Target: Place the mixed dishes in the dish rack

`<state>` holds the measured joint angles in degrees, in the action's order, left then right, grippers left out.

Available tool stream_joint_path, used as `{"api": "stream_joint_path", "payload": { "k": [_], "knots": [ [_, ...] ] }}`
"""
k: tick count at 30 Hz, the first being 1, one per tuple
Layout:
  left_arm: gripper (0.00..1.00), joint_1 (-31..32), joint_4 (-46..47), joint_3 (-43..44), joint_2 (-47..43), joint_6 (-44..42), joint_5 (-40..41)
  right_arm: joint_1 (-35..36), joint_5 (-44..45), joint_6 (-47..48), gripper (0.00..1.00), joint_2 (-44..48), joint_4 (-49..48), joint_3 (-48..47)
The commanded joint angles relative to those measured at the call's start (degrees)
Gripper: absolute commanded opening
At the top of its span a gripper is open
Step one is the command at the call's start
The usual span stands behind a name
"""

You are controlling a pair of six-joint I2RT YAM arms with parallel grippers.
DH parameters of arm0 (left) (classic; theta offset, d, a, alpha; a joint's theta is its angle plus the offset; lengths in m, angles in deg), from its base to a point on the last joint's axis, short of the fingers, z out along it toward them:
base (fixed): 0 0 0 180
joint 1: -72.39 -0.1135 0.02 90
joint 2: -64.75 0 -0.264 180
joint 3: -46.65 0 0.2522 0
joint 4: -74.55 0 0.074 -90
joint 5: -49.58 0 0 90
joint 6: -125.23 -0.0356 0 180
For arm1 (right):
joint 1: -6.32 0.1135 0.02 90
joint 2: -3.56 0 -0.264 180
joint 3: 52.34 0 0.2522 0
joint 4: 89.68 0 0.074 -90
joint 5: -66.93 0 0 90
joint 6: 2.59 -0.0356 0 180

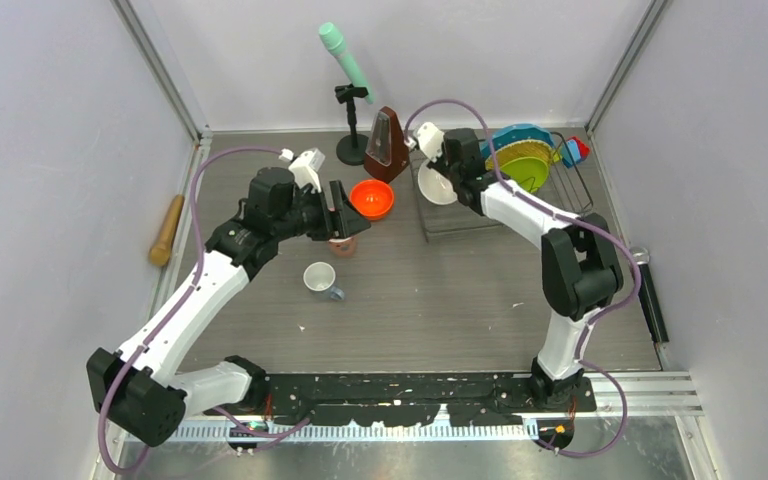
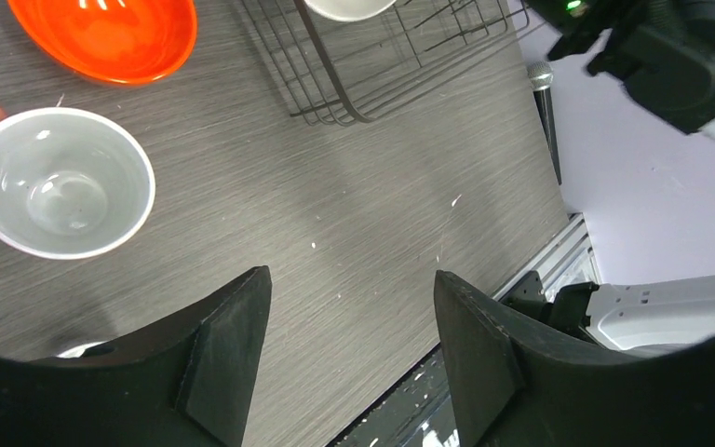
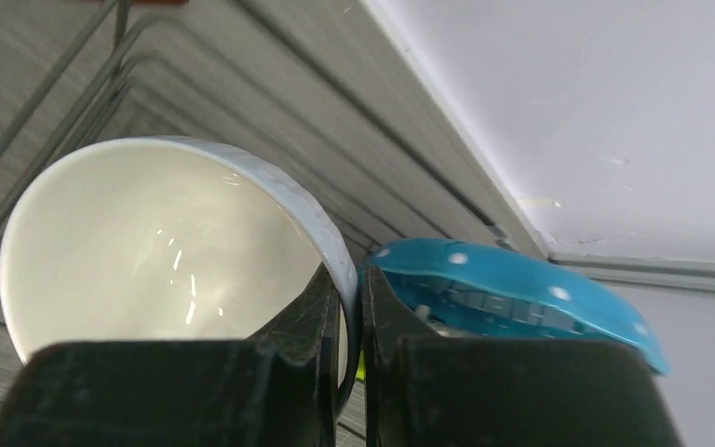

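My right gripper [image 1: 452, 178] is shut on the rim of the white bowl [image 1: 436, 186], holding it tilted over the left end of the dish rack [image 1: 480, 215]. In the right wrist view the fingers pinch the white bowl's [image 3: 158, 251] wall, one inside and one outside. The teal dotted plate [image 1: 516, 138] and the lime-green plate [image 1: 528, 172] stand in the rack. My left gripper [image 1: 345, 215] is open and empty beside the orange bowl [image 1: 371, 198], above the pinkish mug [image 2: 60, 182]. The small mug with a blue handle [image 1: 321, 278] stands alone on the table.
A brown metronome [image 1: 388, 145] and a stand with a teal microphone [image 1: 345, 60] stand at the back, left of the rack. A wooden rolling pin [image 1: 167, 230] lies by the left wall. A black microphone [image 1: 650, 300] lies along the right edge.
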<state>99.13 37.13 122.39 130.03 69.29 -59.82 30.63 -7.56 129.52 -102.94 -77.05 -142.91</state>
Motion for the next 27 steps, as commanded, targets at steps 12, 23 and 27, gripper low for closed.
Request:
{"api": "stream_joint_path", "payload": {
  "k": [12,23,27],
  "knots": [
    [0.92,0.9,11.7,7.6,9.6,7.9,0.3,4.5,5.0,-26.1,0.00,18.1,22.9,-17.7],
    [0.72,4.6,13.2,16.2,17.2,7.2,6.7,15.5,17.2,-37.9,0.00,20.2,29.0,-15.9],
    [0.57,5.1,11.9,16.4,18.3,6.3,9.4,16.9,16.0,-40.5,0.00,21.2,29.2,-15.0]
  ]
}}
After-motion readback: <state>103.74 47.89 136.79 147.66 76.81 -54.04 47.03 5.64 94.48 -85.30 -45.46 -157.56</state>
